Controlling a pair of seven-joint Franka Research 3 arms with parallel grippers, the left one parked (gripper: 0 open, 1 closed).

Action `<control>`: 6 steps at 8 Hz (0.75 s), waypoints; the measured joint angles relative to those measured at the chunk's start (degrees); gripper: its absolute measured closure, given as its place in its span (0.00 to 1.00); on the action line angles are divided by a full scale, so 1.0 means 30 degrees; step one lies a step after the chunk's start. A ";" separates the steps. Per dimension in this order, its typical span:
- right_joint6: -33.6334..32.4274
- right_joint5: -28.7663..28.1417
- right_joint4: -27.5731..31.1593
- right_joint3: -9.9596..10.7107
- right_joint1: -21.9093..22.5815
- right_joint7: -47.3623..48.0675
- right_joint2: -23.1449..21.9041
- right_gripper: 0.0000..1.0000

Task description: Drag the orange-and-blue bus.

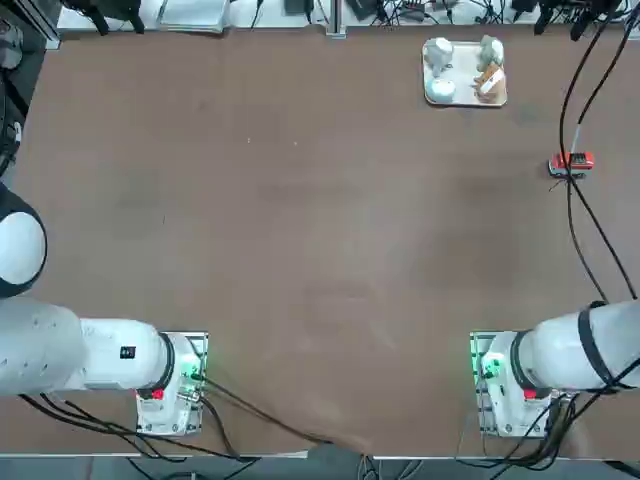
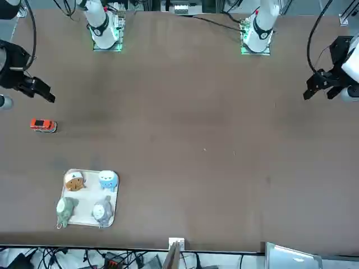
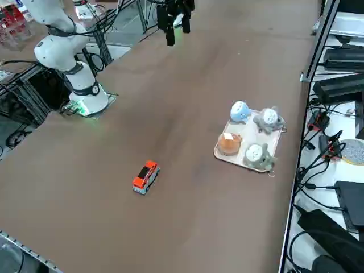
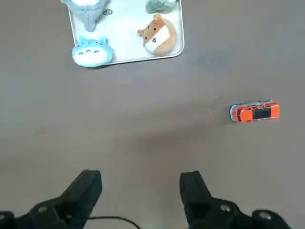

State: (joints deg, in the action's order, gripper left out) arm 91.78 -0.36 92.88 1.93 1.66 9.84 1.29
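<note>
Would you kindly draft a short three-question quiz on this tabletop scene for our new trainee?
1. True or false: the small red-orange toy bus sits on the white rectangular tray.
2. How many small plush figurines are on that tray?
3. The right claw is: A) shut on the bus, B) open, above bare table, C) touching the tray.

Key: 1 false, the bus stands alone on the brown table, apart from the tray; 2 four; 3 B.

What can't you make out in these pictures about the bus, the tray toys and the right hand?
- Orange-and-blue bus, top view: a hanging black cable crosses it, hiding part of it.
- Tray, wrist view: cut off by the picture edge, so the grey figurine and the green one show only partly.
- Right hand, open above bare table: top view shows only part of it, at the top edge.
</note>
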 joint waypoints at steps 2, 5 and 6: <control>0.0000 0.0000 0.0000 0.0000 0.0000 -0.0012 0.0000 0.00; 0.0000 0.0000 0.0000 0.0000 0.0000 -0.0023 0.0003 0.00; 0.0001 0.0000 -0.0001 0.0000 0.0000 -0.0023 0.0024 0.00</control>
State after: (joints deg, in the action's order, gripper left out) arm 91.78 -0.36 92.88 1.94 1.66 9.77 1.37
